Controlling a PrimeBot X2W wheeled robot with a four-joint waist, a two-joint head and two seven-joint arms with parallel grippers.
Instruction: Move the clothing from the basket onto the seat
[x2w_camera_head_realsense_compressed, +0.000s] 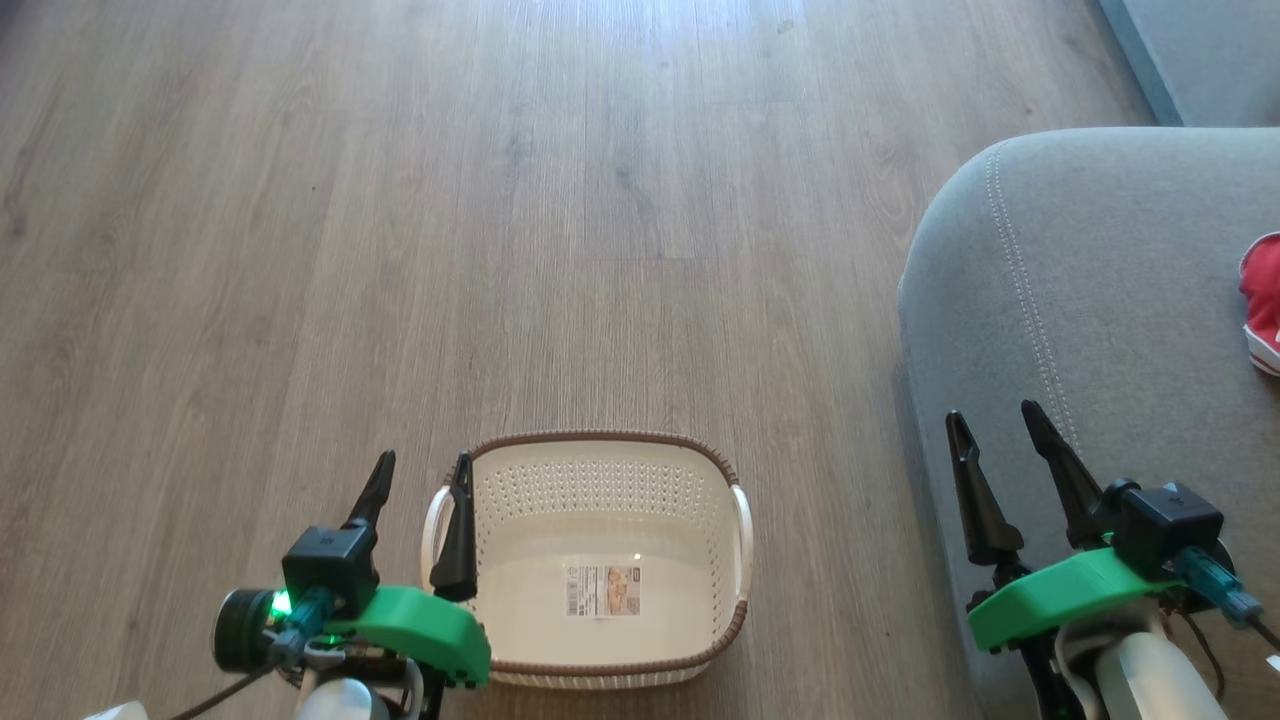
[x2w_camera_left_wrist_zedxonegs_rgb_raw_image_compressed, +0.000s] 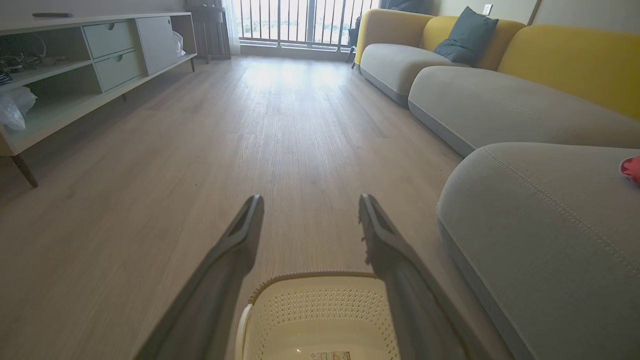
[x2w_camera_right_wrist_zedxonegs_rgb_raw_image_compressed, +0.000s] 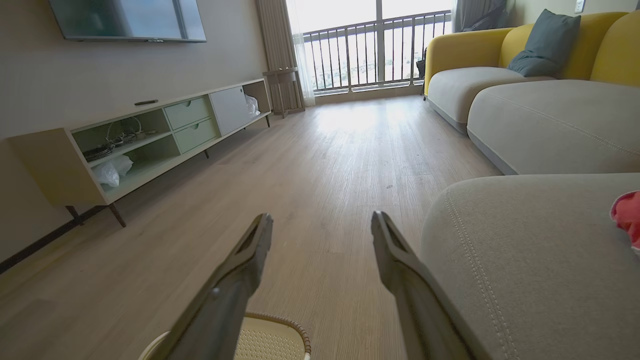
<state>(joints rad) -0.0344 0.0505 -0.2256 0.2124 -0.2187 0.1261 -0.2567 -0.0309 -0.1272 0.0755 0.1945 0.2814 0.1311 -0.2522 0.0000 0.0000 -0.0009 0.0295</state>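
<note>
"Down on the floor beside the seat (x2w_camera_head_realsense_compressed: 1100, 300), the basket (x2w_camera_head_realsense_compressed: 600, 438) looks bare. Nothing in it but a label sticker (x2w_camera_head_realsense_compressed: 603, 590)?"

"Bare, yes. Red clothing (x2w_camera_head_realsense_compressed: 1262, 300) lies up on the seat, well in from its rounded corner (whether that is both pieces I cannot tell)."

"And the arms?"

"Left gripper (x2w_camera_head_realsense_compressed: 424, 458) hangs over the basket's left handle, right gripper (x2w_camera_head_realsense_compressed: 992, 412) above the seat's near edge. Each has its fingers spread apart with nothing between them. I'd judge they idle so because nothing is left to lift."

"Why is the basket set so close?"

"A short carry, I'd guess: near the seat, a strip of floor between, within easy reach of both arms"
</note>
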